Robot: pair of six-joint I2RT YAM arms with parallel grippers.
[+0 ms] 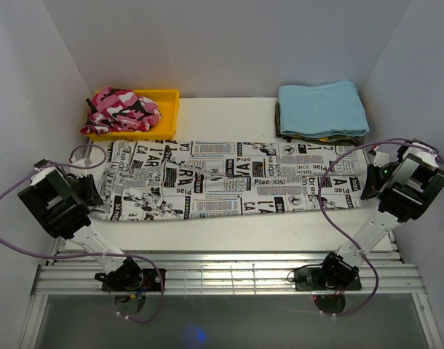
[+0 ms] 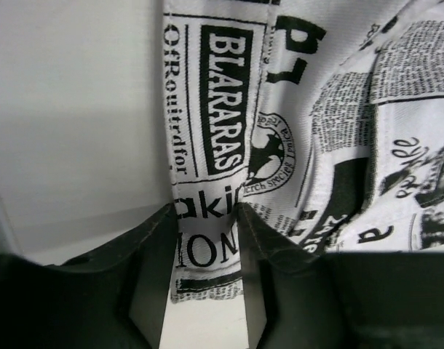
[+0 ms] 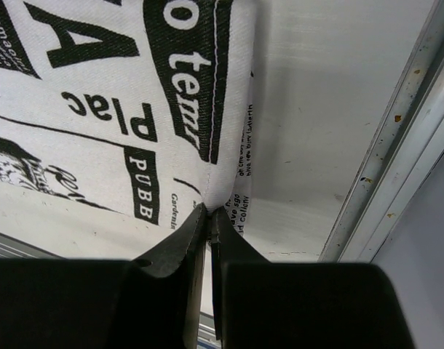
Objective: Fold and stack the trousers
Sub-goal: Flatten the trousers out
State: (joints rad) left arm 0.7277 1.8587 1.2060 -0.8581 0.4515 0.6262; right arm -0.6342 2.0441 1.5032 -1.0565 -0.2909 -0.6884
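The trousers (image 1: 229, 180), white with black newspaper print, lie spread flat across the table, folded lengthwise. My left gripper (image 1: 93, 195) is at their left end; in the left wrist view its jaws (image 2: 206, 240) stand apart with a strip of the trousers' edge (image 2: 207, 145) lying between them. My right gripper (image 1: 369, 182) is at their right end; in the right wrist view its jaws (image 3: 209, 214) are pinched shut on the trousers' corner (image 3: 185, 109), which rises a little off the table.
A yellow tray (image 1: 167, 109) with a pink camouflage garment (image 1: 122, 110) stands at the back left. A light blue folded cloth (image 1: 322, 107) tops a stack at the back right. White walls enclose the table; a metal rail (image 3: 397, 145) runs beside the right gripper.
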